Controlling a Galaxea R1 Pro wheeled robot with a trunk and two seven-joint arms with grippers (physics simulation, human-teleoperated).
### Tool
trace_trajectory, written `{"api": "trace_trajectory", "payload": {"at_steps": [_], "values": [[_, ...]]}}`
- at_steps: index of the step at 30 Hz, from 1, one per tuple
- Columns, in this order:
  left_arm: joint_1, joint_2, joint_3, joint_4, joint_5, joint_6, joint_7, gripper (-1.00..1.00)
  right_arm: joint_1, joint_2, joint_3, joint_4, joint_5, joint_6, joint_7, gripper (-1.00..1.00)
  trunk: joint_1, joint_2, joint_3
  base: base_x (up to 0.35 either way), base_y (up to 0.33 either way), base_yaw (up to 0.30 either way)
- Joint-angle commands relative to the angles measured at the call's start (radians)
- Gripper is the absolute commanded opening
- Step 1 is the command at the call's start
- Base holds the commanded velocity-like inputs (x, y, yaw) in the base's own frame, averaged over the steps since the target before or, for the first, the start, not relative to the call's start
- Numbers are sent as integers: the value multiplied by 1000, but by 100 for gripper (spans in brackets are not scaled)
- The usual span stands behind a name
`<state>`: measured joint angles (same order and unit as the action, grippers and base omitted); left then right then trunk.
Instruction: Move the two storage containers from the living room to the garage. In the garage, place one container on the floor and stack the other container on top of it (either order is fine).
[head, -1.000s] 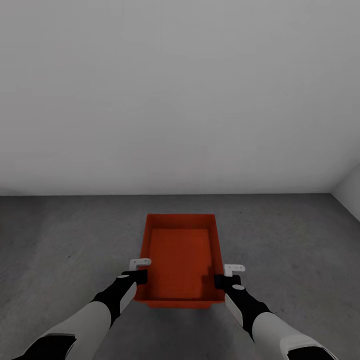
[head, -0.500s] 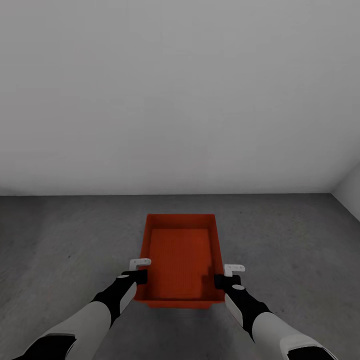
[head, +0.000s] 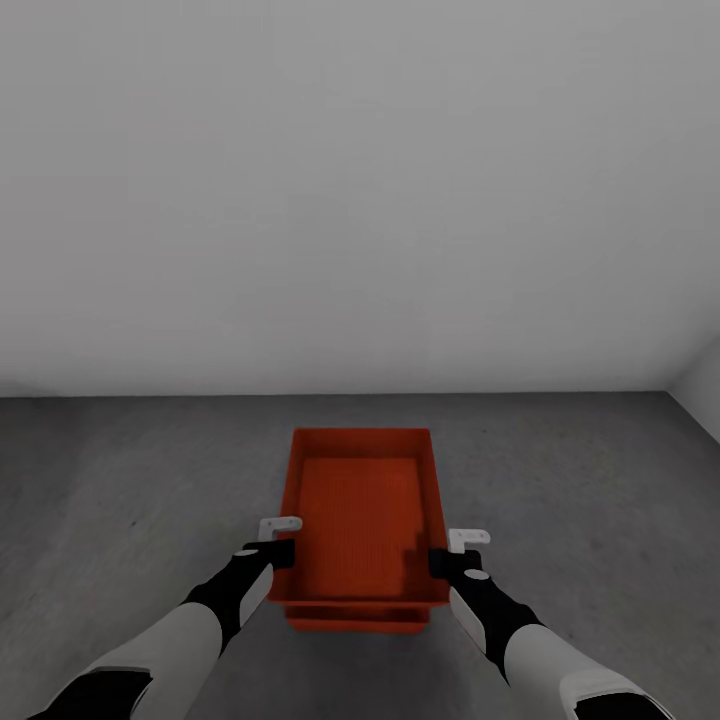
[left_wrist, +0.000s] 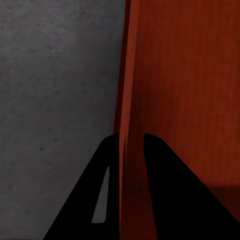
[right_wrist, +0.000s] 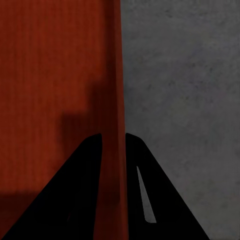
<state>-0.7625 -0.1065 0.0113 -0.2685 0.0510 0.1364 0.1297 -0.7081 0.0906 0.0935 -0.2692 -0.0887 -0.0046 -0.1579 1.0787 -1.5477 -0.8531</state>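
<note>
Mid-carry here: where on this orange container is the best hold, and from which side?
Grip the storage container by its thin long side walls, one arm per side, fingers straddling the rim from above. The left gripper and right gripper already pinch opposite walls near the close end, keeping it level.

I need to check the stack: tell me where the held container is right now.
In the head view the storage container sits centre, low in the picture, gripped on its side walls by the left gripper and right gripper, over a second container on the concrete floor.
</note>
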Motion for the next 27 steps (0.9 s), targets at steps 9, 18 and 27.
{"api": "trace_trajectory", "payload": {"at_steps": [9,18,27], "values": [[0,-1,15,-5,-19,-3,33,-100,-1,0,-23,2,-14,3,-7,-100,0,0,-1,8,0,0],[0,0,15,-5,-19,-4,33,-100,-1,-1,-24,2,-15,3,-6,-100,0,0,-13,0,0,0],[0,1,16,-6,-18,-4,33,-100,-1,0,-24,2,-15,3,-8,-100,0,0,-28,0,0,0]]}}
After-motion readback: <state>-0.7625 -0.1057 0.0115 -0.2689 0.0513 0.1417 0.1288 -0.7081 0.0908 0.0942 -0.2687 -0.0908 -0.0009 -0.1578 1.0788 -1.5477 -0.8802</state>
